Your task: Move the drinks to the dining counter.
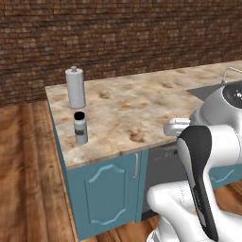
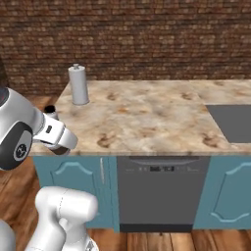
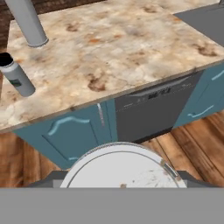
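One of the drinks, a small pale grey bottle point(image 1: 81, 128) with a black cap and dark green label, stands upright near the left end of a marble counter point(image 1: 142, 104). The hand view has the bottle point(image 3: 17, 76) at its left edge. In the right base view the bottle point(image 2: 50, 112) peeks out behind my arm. My gripper point(image 1: 176, 126) hovers off the counter's front edge, well right of the bottle and not touching it. Its fingers are hidden, so its state is unclear. The dining counter is out of view.
A tall grey canister point(image 1: 75, 88) with a knob top stands behind the bottle. A grey sink point(image 2: 230, 120) is set into the counter's right end. A dark dishwasher front point(image 2: 157, 193) sits between teal cabinet doors. A brick wall runs behind and the floor is wood.
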Tool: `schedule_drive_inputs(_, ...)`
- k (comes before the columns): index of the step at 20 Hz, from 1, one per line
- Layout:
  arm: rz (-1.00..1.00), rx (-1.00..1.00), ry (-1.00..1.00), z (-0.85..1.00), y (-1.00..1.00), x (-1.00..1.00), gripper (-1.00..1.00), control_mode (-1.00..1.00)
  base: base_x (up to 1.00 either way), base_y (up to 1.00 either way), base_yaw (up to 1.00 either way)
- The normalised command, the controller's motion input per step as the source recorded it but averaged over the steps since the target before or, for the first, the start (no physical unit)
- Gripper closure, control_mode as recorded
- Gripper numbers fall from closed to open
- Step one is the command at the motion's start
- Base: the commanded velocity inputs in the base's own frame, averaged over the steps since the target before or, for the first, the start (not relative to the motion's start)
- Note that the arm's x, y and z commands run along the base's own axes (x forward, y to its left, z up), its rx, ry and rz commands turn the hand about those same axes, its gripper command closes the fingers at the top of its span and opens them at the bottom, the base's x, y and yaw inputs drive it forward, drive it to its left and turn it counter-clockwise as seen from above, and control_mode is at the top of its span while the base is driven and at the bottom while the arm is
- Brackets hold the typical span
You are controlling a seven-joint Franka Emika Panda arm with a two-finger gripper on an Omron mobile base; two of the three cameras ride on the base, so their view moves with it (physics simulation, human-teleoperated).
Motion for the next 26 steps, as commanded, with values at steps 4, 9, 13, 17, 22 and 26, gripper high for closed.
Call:
schedule_drive_inputs(4, 0.0, 0.0, 0.0, 0.0, 0.0, 0.0, 1.0, 1.0, 0.41, 0.05, 0.21)
schedule_drive_inputs(9, 0.0, 0.0, 0.0, 0.0, 0.0, 0.0, 1.0, 1.0, 0.37, 0.08, 0.14)
schedule_drive_inputs(13, 0.0, 0.0, 0.0, 0.0, 0.0, 0.0, 1.0, 1.0, 0.4, 0.0, 0.08)
schedule_drive_inputs(17, 0.0, 0.0, 0.0, 0.0, 0.0, 0.0, 1.0, 1.0, 0.47, 0.0, 0.07)
schedule_drive_inputs(22, 0.0, 0.0, 0.0, 0.0, 0.0, 0.0, 1.0, 1.0, 0.5, 0.0, 0.07)
schedule_drive_inputs(26, 0.0, 0.0, 0.0, 0.0, 0.0, 0.0, 1.0, 1.0, 0.46, 0.0, 0.06)
